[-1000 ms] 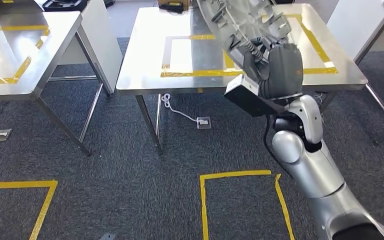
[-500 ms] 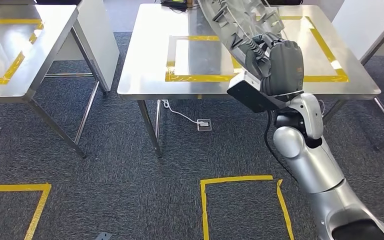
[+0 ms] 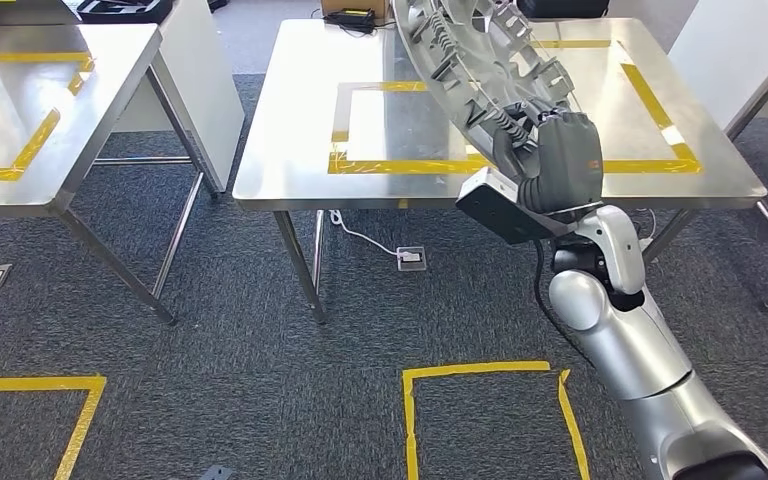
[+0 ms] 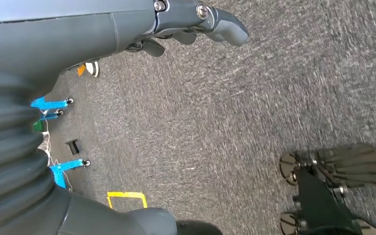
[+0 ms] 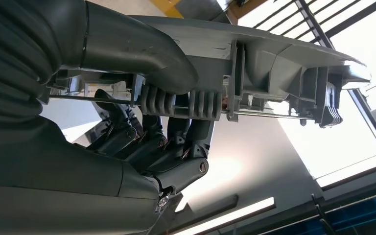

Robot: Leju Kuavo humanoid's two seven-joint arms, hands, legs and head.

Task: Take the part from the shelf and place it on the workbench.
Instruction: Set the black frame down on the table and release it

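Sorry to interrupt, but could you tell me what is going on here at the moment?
The robot's right hand grips a large grey ribbed plastic part by its edge and holds it tilted in the air above a steel workbench marked with yellow tape. The part is not yet set down. The left hand holds nothing and hangs over the dark carpet. A second steel table stands to the left.

a robot test lab or workshop: a bare steel desk (image 3: 290, 130) marked with yellow tape rectangles (image 3: 430, 165), a second steel desk (image 3: 20, 120) beside it, dark grey carpet (image 3: 210, 380) below with taped floor squares (image 3: 480, 400) near the desk.
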